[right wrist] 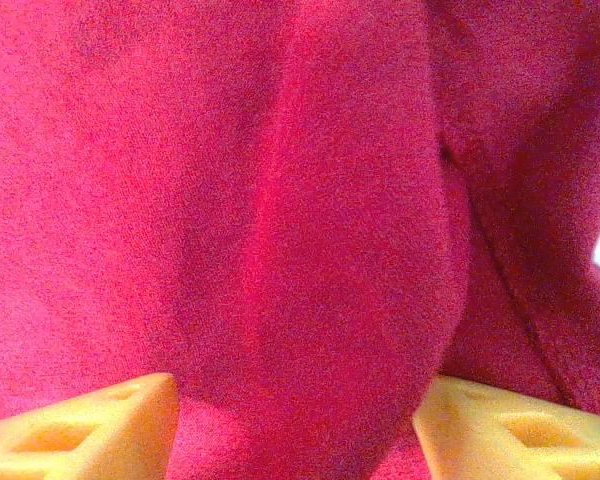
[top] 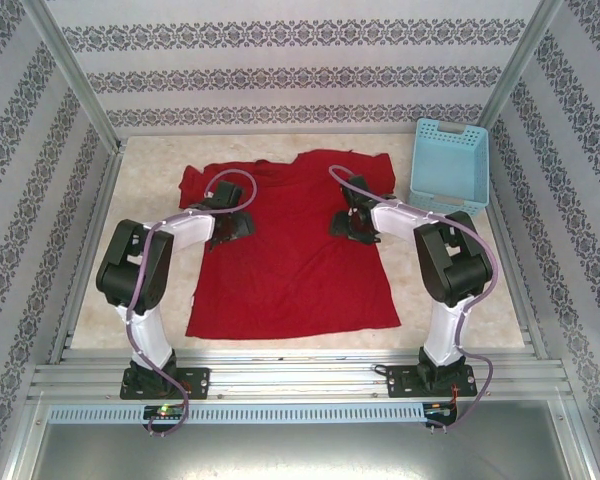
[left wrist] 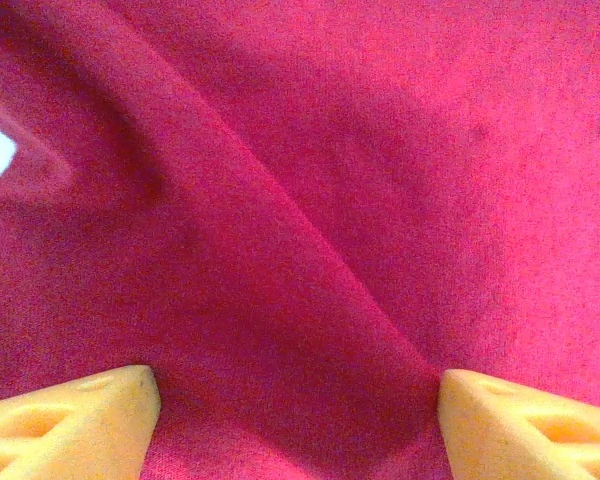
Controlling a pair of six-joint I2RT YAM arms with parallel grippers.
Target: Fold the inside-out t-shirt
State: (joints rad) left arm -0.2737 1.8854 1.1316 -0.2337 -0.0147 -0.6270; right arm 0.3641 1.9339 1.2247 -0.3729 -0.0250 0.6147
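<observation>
The red inside-out t-shirt (top: 295,270) lies spread flat in the middle of the tabletop (top: 145,190), sleeves toward the top of the frame. The left pincer (top: 230,222) and right pincer (top: 352,225) sit low over its upper part, jaws wide, each straddling a raised wrinkle. A clean pinch likely means pressing down first, then closing both evenly on cloth.
</observation>
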